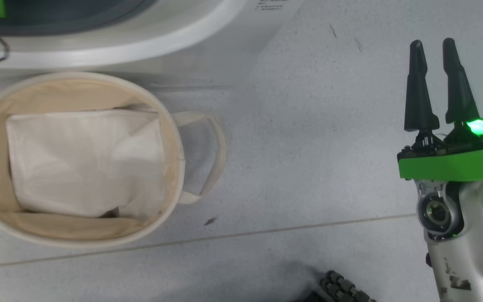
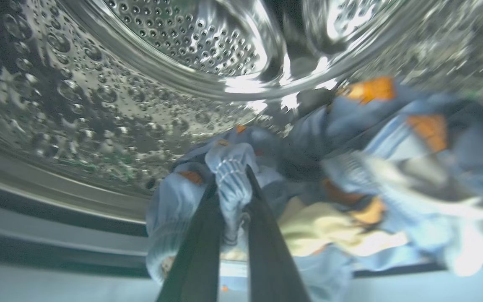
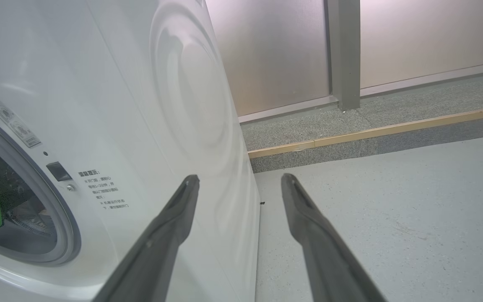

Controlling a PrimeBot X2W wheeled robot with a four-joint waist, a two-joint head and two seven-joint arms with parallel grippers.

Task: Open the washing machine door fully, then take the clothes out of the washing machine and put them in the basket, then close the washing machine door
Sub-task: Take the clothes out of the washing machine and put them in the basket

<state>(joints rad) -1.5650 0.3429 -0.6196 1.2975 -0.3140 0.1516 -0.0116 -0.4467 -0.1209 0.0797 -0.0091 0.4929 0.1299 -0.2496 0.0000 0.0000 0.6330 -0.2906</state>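
Right gripper (image 1: 432, 41) hangs over bare grey floor at the right of the head view, its two long dark fingers apart and holding nothing. Well to its left the round cream canvas basket (image 1: 179, 159) stands on the floor just before the large white washing machine (image 1: 141, 37), with a white folded sheet (image 1: 86, 159) lying in it. A few lines of small print on the machine's front at the top edge are too small to read. In the left wrist view the left gripper (image 2: 229, 178) is inside the perforated steel drum (image 2: 183, 37), its fingers clamped on a raised fold of the light blue soft garment (image 2: 338, 121) with orange-brown prints and a cream inner side. The rest of the garment lies bunched ahead and stretches off to that view's right along the drum's bottom. Judging from this, the left arm is the one to draw it out, back towards the opening and down to the basket below. In the right wrist view the right gripper (image 3: 239, 177) points past the washing machine (image 3: 120, 84). A block of dark Chinese writing (image 3: 103, 188) and a strip label (image 3: 2, 113) by the opening cannot be made out.
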